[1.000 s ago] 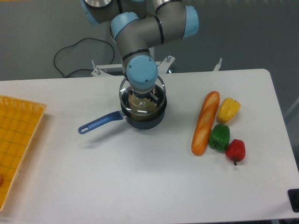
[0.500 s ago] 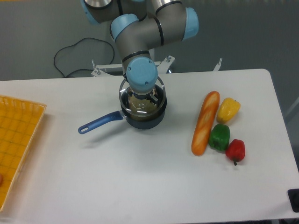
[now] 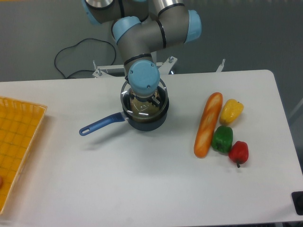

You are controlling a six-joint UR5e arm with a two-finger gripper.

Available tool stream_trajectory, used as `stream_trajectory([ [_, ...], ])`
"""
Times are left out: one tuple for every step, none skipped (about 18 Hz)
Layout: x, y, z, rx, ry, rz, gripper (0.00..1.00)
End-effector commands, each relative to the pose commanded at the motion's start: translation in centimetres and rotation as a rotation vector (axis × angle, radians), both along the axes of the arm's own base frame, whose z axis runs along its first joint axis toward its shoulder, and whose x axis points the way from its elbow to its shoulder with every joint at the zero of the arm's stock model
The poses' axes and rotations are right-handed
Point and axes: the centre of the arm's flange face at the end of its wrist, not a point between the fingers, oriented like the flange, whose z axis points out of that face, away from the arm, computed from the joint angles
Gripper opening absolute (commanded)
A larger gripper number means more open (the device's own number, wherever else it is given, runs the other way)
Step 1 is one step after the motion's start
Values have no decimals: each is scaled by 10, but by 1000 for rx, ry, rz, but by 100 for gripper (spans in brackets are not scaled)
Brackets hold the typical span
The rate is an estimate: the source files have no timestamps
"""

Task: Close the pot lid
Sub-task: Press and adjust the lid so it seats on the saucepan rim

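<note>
The dark-blue pot (image 3: 147,122) stands at the table's middle back, its long blue handle (image 3: 100,125) pointing left and toward the front. The glass lid (image 3: 162,97) with its metal rim lies almost level over the pot's mouth. My gripper (image 3: 145,102) reaches down at a tilt onto the lid's centre. Its dark fingers (image 3: 154,100) show just under the blue wrist cap, closed around the lid's knob. The wrist hides the knob itself.
A baguette (image 3: 207,124), a yellow pepper (image 3: 231,111), a green pepper (image 3: 222,138) and a red pepper (image 3: 238,152) lie at the right. An orange tray (image 3: 16,146) sits at the left edge. A black cable (image 3: 71,59) lies behind the table.
My gripper has come down a little with the lid, and the lid's rim has dropped closer onto the pot. The pot has not moved.
</note>
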Motion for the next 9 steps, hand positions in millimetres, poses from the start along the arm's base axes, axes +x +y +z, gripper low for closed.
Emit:
stream_trajectory([
  [0, 0, 0, 0, 0, 0, 41],
  [0, 0, 0, 0, 0, 0, 42],
  [0, 0, 0, 0, 0, 0, 43],
  [0, 0, 0, 0, 0, 0, 45],
  [0, 0, 0, 0, 0, 0, 46],
  [0, 0, 0, 1, 1, 0, 48],
  [0, 0, 0, 1, 1, 0, 49],
  [0, 0, -1, 0, 0, 0, 50],
  [0, 1, -1, 0, 0, -2, 52],
])
